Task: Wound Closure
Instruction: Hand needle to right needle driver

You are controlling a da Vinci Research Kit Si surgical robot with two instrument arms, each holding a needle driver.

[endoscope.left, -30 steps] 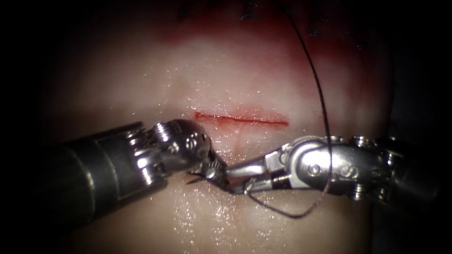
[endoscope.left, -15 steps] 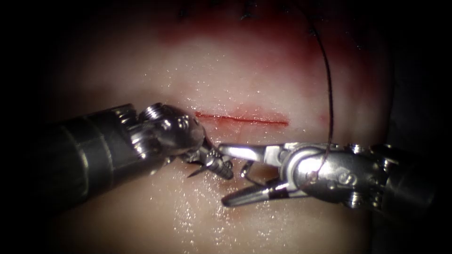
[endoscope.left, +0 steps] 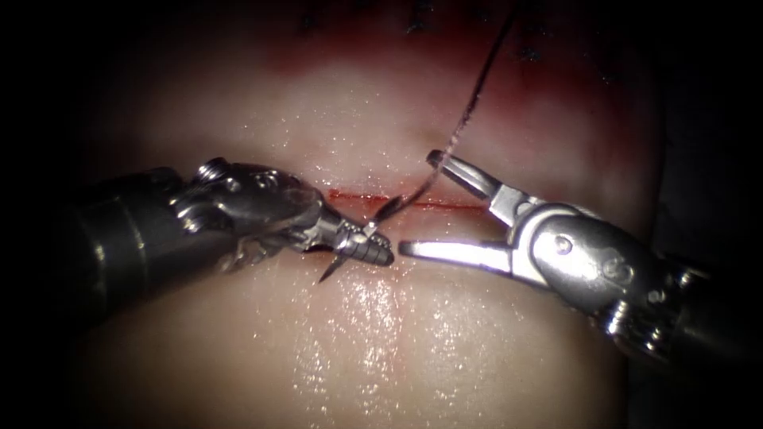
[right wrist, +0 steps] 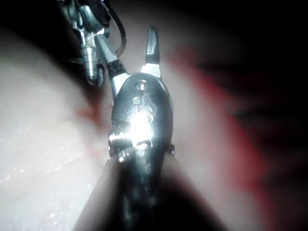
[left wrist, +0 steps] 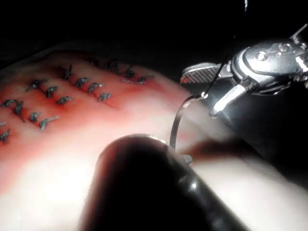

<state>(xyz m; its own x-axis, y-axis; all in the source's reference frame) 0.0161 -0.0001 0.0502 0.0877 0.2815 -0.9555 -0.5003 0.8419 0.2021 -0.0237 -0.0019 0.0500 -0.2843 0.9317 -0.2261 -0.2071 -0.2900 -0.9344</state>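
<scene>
My left tool (endoscope.left: 380,251) comes in from the left with its jaws shut on the curved needle (endoscope.left: 343,262) near the middle of its curve. The needle hangs free over the left end of the red cut (endoscope.left: 445,205), its point down-left, not in the tissue (endoscope.left: 373,342). Dark thread (endoscope.left: 465,115) runs from the needle's rear end up and away. My right tool (endoscope.left: 417,202) stands just right of the needle, jaws wide open and holding nothing. The left wrist view has the needle (left wrist: 175,126) and the open right tool (left wrist: 211,89). The right wrist view has the right tool (right wrist: 130,48) beside the left tool (right wrist: 90,60).
Rows of older dark stitches (left wrist: 72,86) cross the reddened tissue beyond the cut. Red fluid (endoscope.left: 548,87) stains the far part of the tissue. The tissue's near surface is wet and shiny.
The right tool's jaws opened and let go of the needle, then drew back up and right. The left tool carried the needle up toward the cut; the thread loop pulled out from below.
</scene>
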